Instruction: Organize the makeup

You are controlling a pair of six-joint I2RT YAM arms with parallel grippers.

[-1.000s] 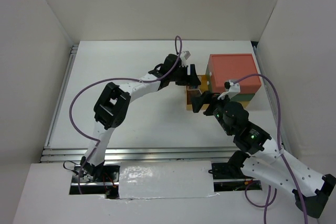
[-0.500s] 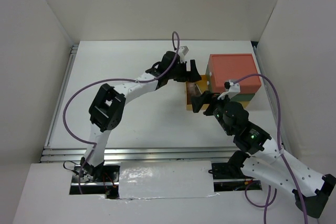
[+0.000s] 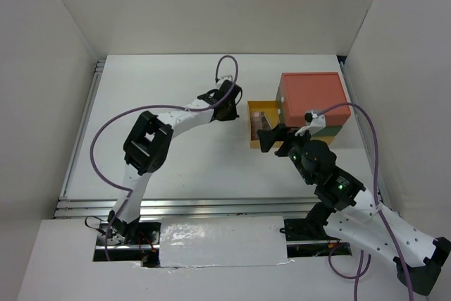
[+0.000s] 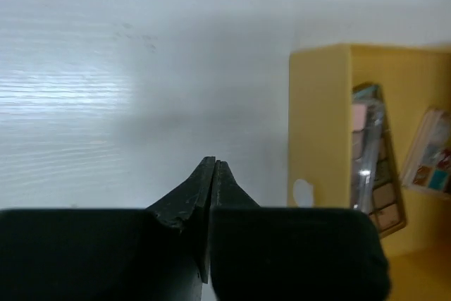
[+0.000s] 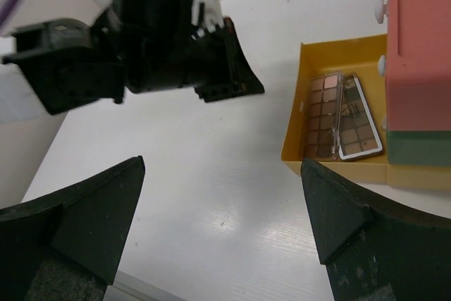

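Two eyeshadow palettes point(image 5: 324, 114) lie side by side in the open yellow drawer point(image 5: 294, 128) of the box; the second palette point(image 5: 359, 125) has a silver edge. The left wrist view shows them leaning inside the yellow drawer point(image 4: 320, 125). My left gripper point(image 4: 213, 163) is shut on nothing and hangs over bare table just left of the drawer; from above, the left gripper point(image 3: 231, 111) is level with the drawer's left wall. My right gripper point(image 5: 222, 162) stands wide open and empty over the table in front of the drawer; from above, the right gripper point(image 3: 270, 137) is by the drawer's near end.
The big box point(image 3: 313, 93) has a red top, with a green drawer point(image 5: 419, 149) below it, and stands at the right against the side wall. White walls enclose the table on three sides. The left arm point(image 3: 148, 142) arches across the middle.
My left gripper has pulled back leftward from above the yellow drawer and closed its jaws. The drawer's inside now shows from above. The right arm has hardly moved.
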